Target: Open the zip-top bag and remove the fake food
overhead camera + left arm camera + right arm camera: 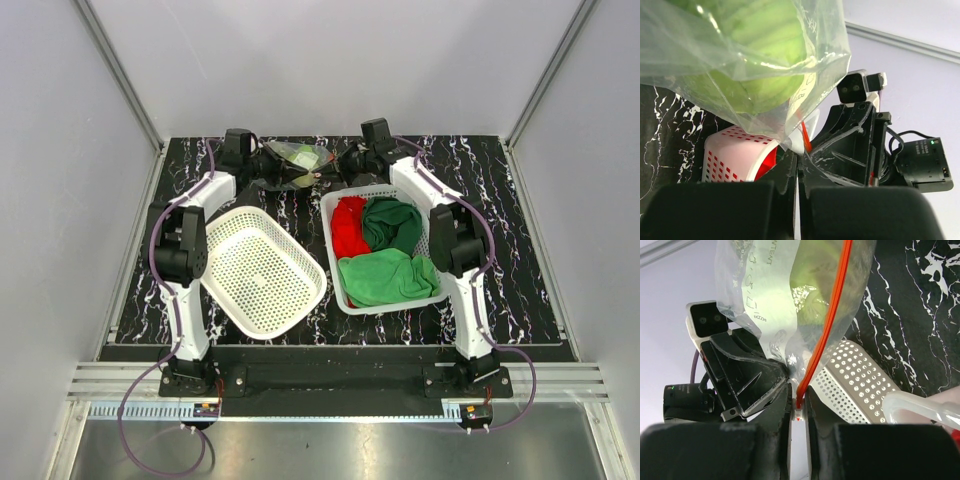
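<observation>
The clear zip-top bag (297, 154) hangs above the back of the table between my two grippers. In the left wrist view the bag (820, 60) fills the top, with pale yellow-green fake food (755, 45) inside. My left gripper (800, 157) is shut on the bag's lower corner, and it also shows in the top view (283, 180). My right gripper (798, 401) is shut on the white slider at the end of the red-orange zip strip (832, 320), and it also shows in the top view (335, 168). The fake food (810, 285) shows through the plastic.
An empty white perforated basket (262, 268) lies tilted at centre left. A second white basket (330, 240) at centre right holds a red cloth (348, 226) and green cloths (388, 275). Grey walls close in the black marbled table (500, 250).
</observation>
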`<state>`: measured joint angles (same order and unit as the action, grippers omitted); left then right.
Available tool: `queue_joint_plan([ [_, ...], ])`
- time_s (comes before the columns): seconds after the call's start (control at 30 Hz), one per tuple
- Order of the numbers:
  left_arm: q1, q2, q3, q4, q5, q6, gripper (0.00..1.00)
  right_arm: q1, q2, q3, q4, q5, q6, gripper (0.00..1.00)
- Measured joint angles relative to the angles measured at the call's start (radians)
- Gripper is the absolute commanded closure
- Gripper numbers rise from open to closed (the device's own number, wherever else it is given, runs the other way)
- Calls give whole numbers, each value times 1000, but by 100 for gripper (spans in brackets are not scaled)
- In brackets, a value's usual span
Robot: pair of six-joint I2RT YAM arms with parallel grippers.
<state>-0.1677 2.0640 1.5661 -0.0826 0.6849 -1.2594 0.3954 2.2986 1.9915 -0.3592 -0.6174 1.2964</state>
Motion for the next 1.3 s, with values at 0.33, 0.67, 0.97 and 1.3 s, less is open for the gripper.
queue_joint_plan([
  [0.33,-6,-14,-8,-3,-6,15,100,-8,-14,-33,16,-4,16,93],
  [0.67,-8,-74,-64,-13,-18,31,100,-16,-47,-84,33,-3,38,95],
  [0.97,27,-106,-87,-12,-45,35,83,-83,-47,-84,21,16,54,96],
  [1.3,-30,-71,31,-77,-46,103,13,-84,-56,-132,39,3,87,96],
])
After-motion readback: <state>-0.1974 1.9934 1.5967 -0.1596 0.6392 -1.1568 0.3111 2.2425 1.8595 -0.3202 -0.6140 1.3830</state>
